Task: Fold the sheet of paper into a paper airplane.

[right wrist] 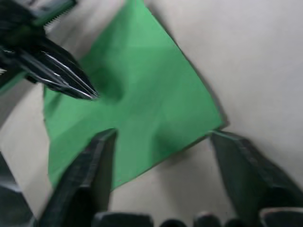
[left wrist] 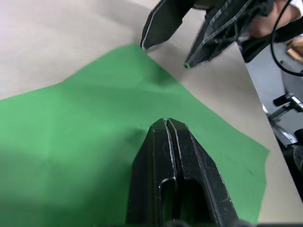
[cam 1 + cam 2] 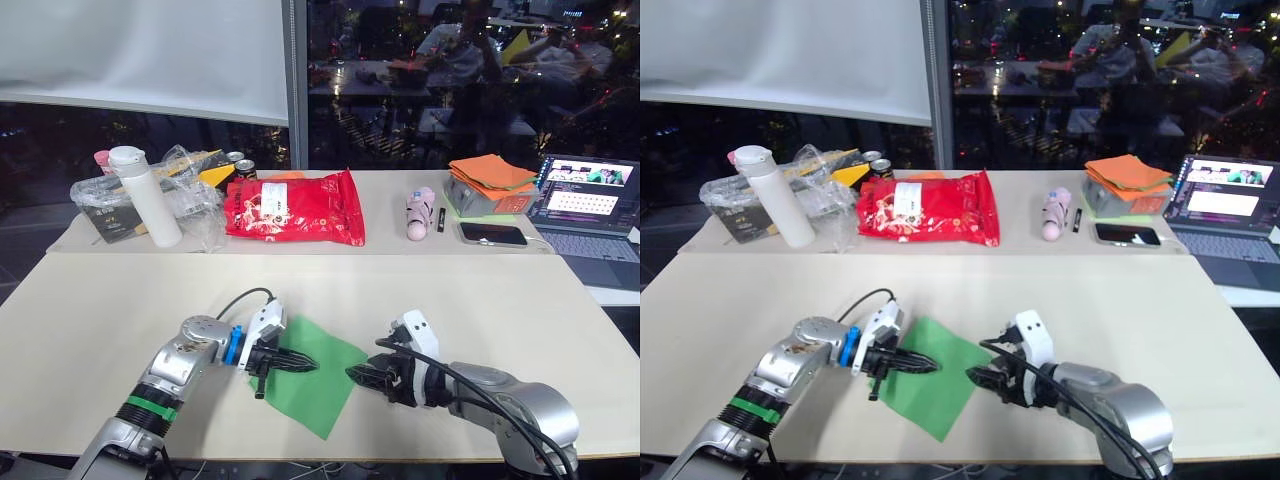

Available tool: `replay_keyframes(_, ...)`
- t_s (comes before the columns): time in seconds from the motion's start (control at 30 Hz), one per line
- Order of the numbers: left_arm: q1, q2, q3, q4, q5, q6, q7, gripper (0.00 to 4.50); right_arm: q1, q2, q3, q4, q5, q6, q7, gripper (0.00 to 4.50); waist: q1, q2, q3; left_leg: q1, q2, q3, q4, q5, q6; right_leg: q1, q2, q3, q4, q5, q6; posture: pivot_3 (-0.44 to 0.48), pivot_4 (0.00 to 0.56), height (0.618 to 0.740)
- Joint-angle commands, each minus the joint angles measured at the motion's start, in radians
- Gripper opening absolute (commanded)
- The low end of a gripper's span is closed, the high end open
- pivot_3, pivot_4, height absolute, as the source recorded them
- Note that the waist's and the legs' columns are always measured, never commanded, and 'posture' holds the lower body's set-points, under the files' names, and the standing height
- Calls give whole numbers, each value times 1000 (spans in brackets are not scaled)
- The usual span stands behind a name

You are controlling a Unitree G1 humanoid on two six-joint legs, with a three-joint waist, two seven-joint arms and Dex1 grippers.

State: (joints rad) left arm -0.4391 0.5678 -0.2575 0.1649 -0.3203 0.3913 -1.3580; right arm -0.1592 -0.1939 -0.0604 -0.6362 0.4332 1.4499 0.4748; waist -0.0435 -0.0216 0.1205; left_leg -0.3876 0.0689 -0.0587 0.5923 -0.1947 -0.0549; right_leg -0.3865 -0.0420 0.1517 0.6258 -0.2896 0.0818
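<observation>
the sheet of paper (image 3: 315,378) lies flat on the table (image 3: 500,300), unfolded. left end effector (image 3: 312,364) hovers just over it, fingers closed; right end effector (image 3: 352,373) spread wide at its corner. first fold pending: lift that corner next.

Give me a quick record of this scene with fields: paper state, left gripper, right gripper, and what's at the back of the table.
paper: sheet of paper, green, flat on the table, not yet folded
left gripper: left gripper shut, tips just above the sheet
right gripper: right gripper open, at the sheet's corner nearest it
back of table: red bag, white bottle, orange paper stack, phone, laptop
</observation>
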Motion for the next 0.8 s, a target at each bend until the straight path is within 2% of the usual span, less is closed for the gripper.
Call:
replay_keyframes(0.03,4,8,18,-45,-15,-15,-9,0,-6,28,-17,3,7,0,-52,3593,-2,0,0,0,0,0,0,0,0,0,0,0,0,0,0,0,150,725)
replay_keyframes(0.17,22,18,27,-58,-16,-11,-5,0,-19,39,-19,13,12,-4,-82,3593,-5,0,0,1,0,0,0,0,0,0,0,0,0,0,0,0,150,725)
replay_keyframes(0.37,39,31,35,-65,-21,-10,-5,0,-14,-5,-28,20,26,-12,-88,3593,-4,0,0,1,0,0,0,0,0,0,0,0,0,-1,-1,0,150,725)
replay_keyframes(0.63,53,26,25,-49,-6,-23,-5,0,37,74,-19,-12,52,-1,-135,3593,-4,0,0,1,0,0,-1,0,0,0,0,0,0,-1,-1,0,150,725)
replay_keyframes(0.8,63,28,6,-20,27,-61,-2,0,24,78,-13,-6,52,-20,-154,3593,-9,0,0,1,0,0,-1,0,0,0,0,0,0,-1,-2,0,150,725)
